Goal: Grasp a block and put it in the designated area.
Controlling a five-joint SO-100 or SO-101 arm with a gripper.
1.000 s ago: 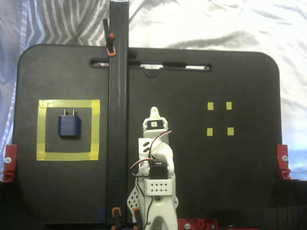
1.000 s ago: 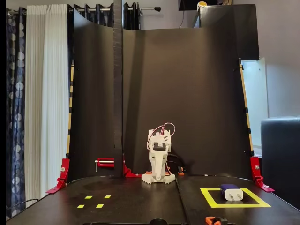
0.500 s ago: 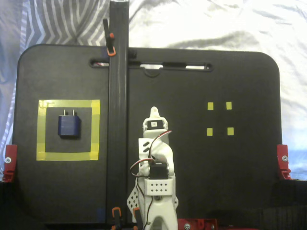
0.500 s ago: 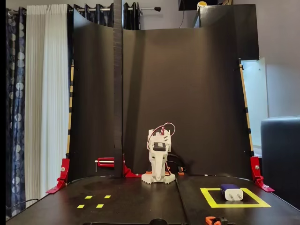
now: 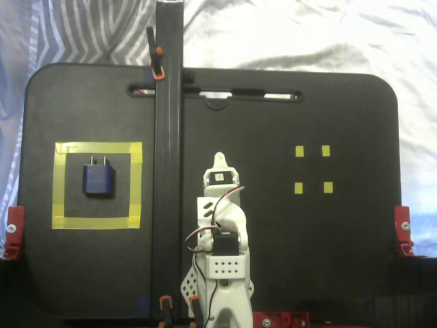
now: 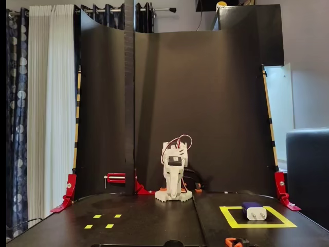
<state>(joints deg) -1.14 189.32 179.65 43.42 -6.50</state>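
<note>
The small dark-blue rounded plastic block with two silvery prongs [image 5: 98,179] lies flat inside the square of wide yellow tape [image 5: 97,223], likely light, rigid and slick, best pinched across its flat sides, while the folded white gripper [image 5: 219,162], well apart, hides its jaws.

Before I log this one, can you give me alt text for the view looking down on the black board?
The blue block lies inside the yellow tape square at the left, prongs pointing to the far edge. The white arm is folded at the near edge, apart from it; four small yellow marks sit to the right.
</note>
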